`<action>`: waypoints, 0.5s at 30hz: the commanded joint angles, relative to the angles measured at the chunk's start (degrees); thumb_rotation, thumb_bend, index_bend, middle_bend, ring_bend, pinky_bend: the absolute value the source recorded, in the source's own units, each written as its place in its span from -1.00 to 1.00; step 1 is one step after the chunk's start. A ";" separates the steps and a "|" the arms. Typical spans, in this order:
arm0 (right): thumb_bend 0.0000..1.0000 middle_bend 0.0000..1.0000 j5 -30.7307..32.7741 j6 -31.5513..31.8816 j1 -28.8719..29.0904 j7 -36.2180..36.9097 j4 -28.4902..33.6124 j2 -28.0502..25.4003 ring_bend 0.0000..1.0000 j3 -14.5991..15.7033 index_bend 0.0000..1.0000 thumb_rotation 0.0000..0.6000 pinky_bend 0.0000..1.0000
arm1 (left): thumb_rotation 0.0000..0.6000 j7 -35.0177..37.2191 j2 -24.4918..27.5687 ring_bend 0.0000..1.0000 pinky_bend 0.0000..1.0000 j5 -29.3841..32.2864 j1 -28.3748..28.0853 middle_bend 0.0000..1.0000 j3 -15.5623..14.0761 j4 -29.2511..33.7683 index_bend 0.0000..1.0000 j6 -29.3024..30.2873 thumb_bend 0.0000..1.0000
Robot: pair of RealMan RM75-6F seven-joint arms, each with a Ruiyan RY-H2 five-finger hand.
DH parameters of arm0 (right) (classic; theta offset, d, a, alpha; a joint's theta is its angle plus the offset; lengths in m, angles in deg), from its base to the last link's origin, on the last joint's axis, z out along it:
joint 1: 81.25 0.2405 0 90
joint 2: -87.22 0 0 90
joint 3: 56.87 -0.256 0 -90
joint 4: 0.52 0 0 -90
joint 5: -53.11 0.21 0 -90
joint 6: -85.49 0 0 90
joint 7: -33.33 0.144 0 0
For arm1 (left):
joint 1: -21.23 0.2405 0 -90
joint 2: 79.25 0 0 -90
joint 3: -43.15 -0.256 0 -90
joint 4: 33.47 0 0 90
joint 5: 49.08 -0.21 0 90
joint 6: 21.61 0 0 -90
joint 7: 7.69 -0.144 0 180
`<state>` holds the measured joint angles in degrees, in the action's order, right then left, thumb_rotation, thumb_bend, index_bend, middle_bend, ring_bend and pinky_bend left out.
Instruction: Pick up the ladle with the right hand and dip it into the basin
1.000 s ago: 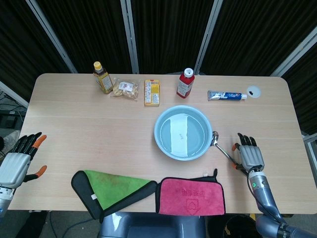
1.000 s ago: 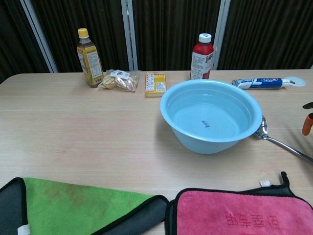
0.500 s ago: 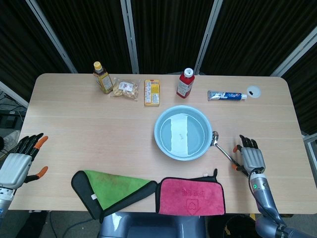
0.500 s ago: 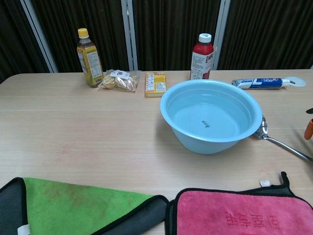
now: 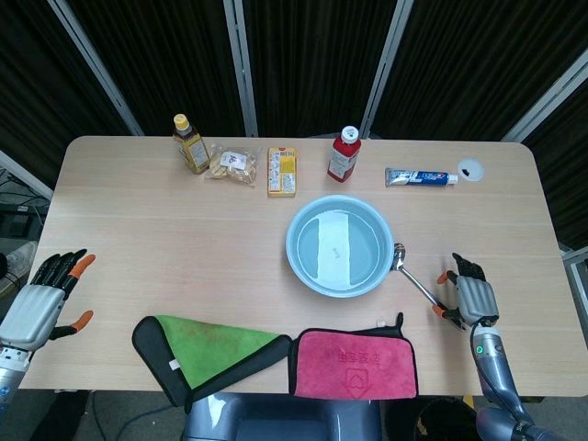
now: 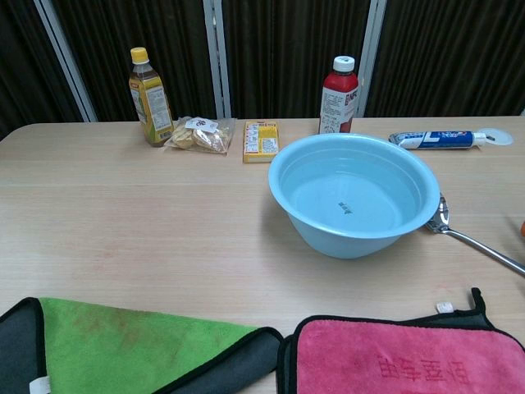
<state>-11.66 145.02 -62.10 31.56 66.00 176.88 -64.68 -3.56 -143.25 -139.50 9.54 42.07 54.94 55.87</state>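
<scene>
A metal ladle (image 5: pixel 412 277) (image 6: pixel 472 239) lies flat on the table, its bowl against the right side of the light blue basin (image 5: pixel 338 244) (image 6: pixel 354 193), its handle running toward the front right. The basin holds water. My right hand (image 5: pixel 469 294) rests open on the table at the handle's end, fingers spread, holding nothing; the chest view shows only an orange fingertip at the right edge. My left hand (image 5: pixel 44 301) is open off the table's left front corner, far from the ladle.
A pink cloth (image 5: pixel 356 364) and a green cloth (image 5: pixel 202 354) lie along the front edge. At the back stand a yellow bottle (image 5: pixel 190 143), a snack bag (image 5: pixel 232 163), a yellow box (image 5: pixel 282 172), a red bottle (image 5: pixel 344 154) and a toothpaste tube (image 5: pixel 420 177).
My right hand has drawn back toward the front right, away from the ladle handle. My left hand has slid slightly to the right and down. The ladle and basin have not moved.
</scene>
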 commanded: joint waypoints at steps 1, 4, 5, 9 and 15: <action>-0.70 -1.00 -0.96 0.43 -0.77 1.56 -1.17 0.92 -1.00 0.34 -0.21 1.00 -1.00 | 1.00 0.11 0.02 -1.00 -1.00 -0.22 -0.09 -1.00 -0.14 0.05 -0.90 -0.09 -0.41; -0.70 -1.00 -1.54 1.06 -1.33 2.33 -1.76 1.56 -1.00 0.57 -0.21 1.00 -1.00 | 1.00 0.44 0.15 -1.00 -1.00 -0.64 -0.11 -1.00 -0.31 0.14 -0.91 0.11 -0.41; -0.70 -1.00 -1.63 1.27 -1.52 2.56 -1.89 1.74 -1.00 0.57 -0.21 1.00 -1.00 | 1.00 0.60 0.21 -1.00 -1.00 -0.77 -0.08 -1.00 -0.35 0.17 -0.91 0.24 -0.41; -0.70 -1.00 -2.27 1.98 -2.25 3.65 -2.22 2.42 -1.00 0.73 -0.21 1.00 -1.00 | 1.00 1.27 0.45 -1.00 -1.00 -1.25 0.01 -1.00 -0.50 0.15 -0.90 0.76 -0.41; -0.70 -1.00 -3.22 3.16 -3.01 4.93 -3.00 3.76 -1.00 0.70 -0.20 1.00 -1.00 | 1.00 2.12 0.77 -1.00 -1.00 -1.85 -0.04 -1.00 -0.79 0.04 -0.90 0.99 -0.41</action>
<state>-14.72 148.06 -65.01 36.30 63.24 180.42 -63.97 -1.45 -142.49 -141.33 9.50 41.30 54.99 56.85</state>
